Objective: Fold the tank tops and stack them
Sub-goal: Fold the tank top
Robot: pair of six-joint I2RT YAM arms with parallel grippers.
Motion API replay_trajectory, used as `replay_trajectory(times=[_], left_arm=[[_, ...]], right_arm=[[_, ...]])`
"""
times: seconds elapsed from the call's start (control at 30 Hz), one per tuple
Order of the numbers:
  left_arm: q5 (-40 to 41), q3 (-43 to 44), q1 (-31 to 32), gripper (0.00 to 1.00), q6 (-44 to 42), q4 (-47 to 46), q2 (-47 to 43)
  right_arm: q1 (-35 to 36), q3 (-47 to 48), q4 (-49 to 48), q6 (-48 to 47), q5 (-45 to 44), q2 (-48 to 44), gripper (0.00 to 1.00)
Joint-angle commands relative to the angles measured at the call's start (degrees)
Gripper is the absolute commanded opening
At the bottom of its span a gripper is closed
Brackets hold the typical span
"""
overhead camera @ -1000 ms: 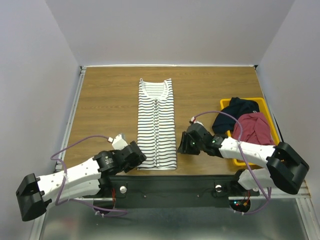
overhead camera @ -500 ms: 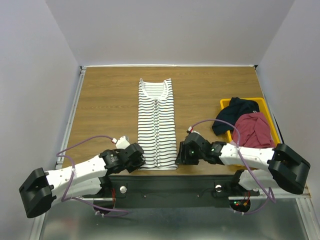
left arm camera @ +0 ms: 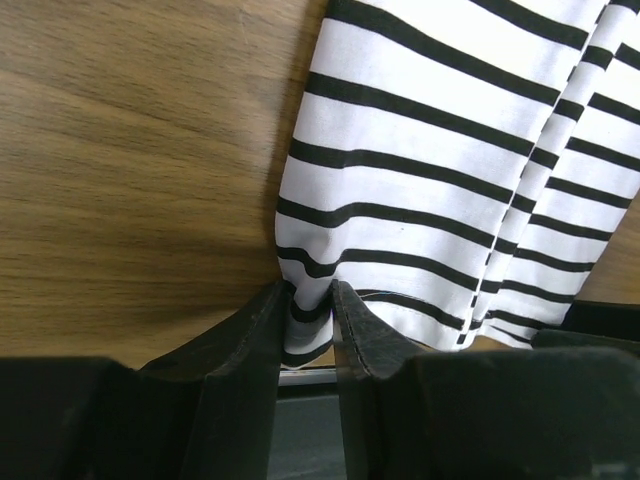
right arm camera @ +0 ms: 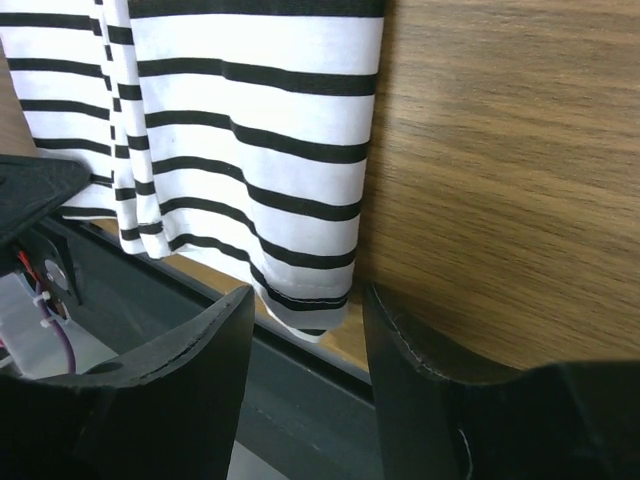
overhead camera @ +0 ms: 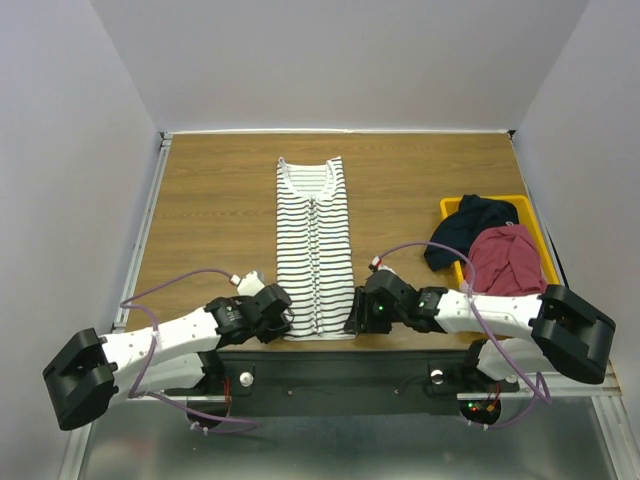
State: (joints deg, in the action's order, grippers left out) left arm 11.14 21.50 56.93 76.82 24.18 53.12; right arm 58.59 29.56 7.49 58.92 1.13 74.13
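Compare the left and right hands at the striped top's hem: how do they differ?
Left hand pinches the striped tank top's left hem corner, cloth bunched; right hand stands open, gripping nothing. Left fingers nearly meet; right fingers straddle the right corner. Both are at the near hem.

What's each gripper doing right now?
Left gripper: closed, pinching the near left corner of the striped tank top.
Right gripper: open, jaws either side of its near right corner.

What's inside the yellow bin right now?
A dark red tank top and a dark navy garment that spills over the rim of the yellow bin. They cover the bottom, so anything beneath is hidden.
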Motion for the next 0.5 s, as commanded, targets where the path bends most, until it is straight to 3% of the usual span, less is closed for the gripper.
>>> replay_trajectory(times=[0.0, 0.13, 0.47], left_arm=[[-1.2, 1.1, 0.1, 0.36, -2.2, -0.4, 2.9], [-2.4, 1.0, 0.6, 0.32, -2.5, -2.6, 4.1], [-3.2, 0.9, 3.1, 0.3, -1.8, -4.0, 4.4]], right_arm=[[0.6, -1.8, -0.2, 0.8, -2.2, 0.0, 0.51], [0.6, -1.8, 0.0, 0.3, -2.0, 1.1, 0.34], [0.5, 0.1, 5.6, -2.0, -5.8, -0.6, 0.11]])
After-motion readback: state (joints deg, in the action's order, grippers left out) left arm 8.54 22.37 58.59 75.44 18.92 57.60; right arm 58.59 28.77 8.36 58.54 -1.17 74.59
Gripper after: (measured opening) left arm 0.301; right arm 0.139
